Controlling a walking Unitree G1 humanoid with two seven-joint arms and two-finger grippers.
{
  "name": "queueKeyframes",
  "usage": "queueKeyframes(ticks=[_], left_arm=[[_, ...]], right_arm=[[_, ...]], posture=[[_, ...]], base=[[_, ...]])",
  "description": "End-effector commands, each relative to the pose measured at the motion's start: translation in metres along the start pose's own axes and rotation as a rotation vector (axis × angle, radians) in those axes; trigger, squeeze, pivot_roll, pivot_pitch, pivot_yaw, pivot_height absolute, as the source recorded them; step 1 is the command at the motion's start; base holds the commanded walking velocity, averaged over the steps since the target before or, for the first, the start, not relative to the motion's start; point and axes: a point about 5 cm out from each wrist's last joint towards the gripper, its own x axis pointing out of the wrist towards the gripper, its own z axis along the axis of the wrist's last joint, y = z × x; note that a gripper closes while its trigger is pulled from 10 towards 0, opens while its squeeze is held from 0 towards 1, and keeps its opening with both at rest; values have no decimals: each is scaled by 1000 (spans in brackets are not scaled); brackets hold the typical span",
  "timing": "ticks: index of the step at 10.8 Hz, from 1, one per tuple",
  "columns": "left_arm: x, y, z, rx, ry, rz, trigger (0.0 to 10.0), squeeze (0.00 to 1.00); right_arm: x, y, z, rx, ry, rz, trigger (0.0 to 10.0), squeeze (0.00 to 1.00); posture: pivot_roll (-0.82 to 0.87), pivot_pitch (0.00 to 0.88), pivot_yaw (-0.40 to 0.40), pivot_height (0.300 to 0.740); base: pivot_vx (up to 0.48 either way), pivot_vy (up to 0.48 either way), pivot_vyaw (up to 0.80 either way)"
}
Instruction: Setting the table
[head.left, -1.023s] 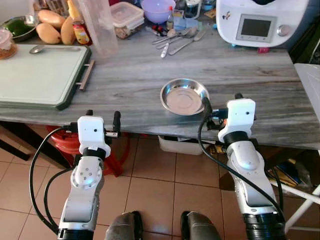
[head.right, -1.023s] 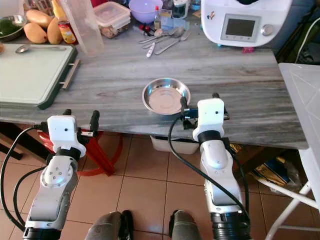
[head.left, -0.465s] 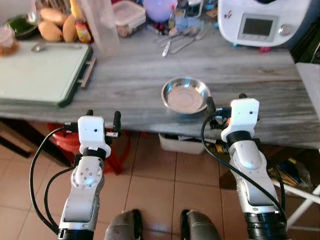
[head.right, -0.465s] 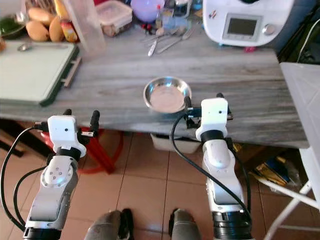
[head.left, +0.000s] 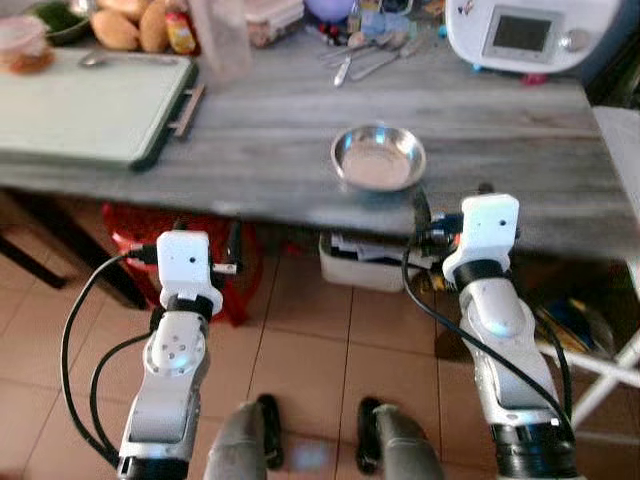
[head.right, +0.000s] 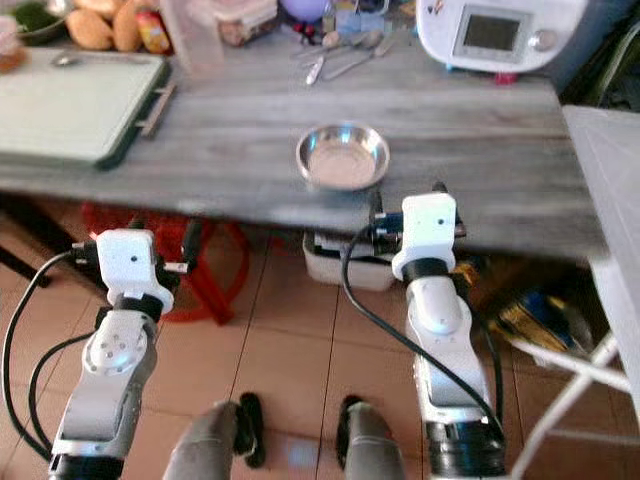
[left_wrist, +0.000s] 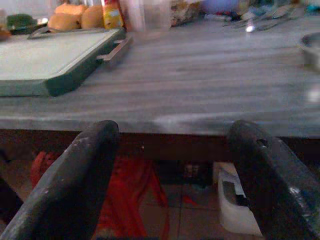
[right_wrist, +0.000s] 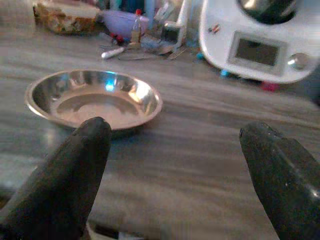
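Two grippers hang just short of the near edge of the grey wooden table (head.left: 250, 140), both with fingers spread wide and nothing between them. The right gripper (right_wrist: 177, 165) sits at about 5 o'clock from the steel bowl (head.left: 378, 157), its fingertips close to the table edge; its wrist view looks across the tabletop at the bowl, which stands upright and empty near that edge. The left gripper (left_wrist: 172, 170) is held lower, at about the height of the table top and well apart from the bowl, at about 7 o'clock from it; through its open fingers the underside of the table and a red stool (head.left: 140, 235) show.

From the bowl, at 12 o'clock, a loose bunch of spoons and forks (head.left: 365, 60) lies toward the far side of the table. At 1 o'clock stands a white kitchen machine (head.left: 520, 35) with a small screen. At 10 o'clock lies a pale green cutting board (head.left: 85, 105) with a metal handle, a spoon (head.right: 75, 58) resting on its far edge. Beyond the board are mangoes (head.left: 130, 28) and a clear tall cup (head.left: 222, 40). A white bin (head.left: 365, 262) sits on the tiled floor under the table.
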Motion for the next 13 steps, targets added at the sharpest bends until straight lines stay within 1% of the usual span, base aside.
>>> queueKeyframes(ticks=[1,3,6,8,9,13], left_arm=[[-1,0,-3,9,13,5,10000,0],[0,0,-3,8,12,3,10000,0],[1,0,0,4,-10,-11,10000,0],[0,-2,1,1,-14,-51,10000,0],[0,-2,0,-7,-6,-52,10000,0],[-1,-2,0,-14,-7,-62,10000,0]], right_arm=[[0,-3,2,-7,-15,-14,10000,0],[0,-4,1,-11,-15,-20,10000,0],[1,-4,3,-20,-33,-39,10000,0],[2,-6,3,14,-31,-44,10000,0],[3,-6,1,22,-13,-52,10000,0],[1,-6,0,23,-12,-40,10000,0]], posture=[[-67,152,25,740],[-66,150,25,740],[-62,146,27,740],[-61,145,26,740],[-61,145,26,740],[-66,147,28,740]], base=[[-322,0,0],[-313,0,0],[0,0,0],[0,0,0],[0,-334,0],[0,-321,-800]])
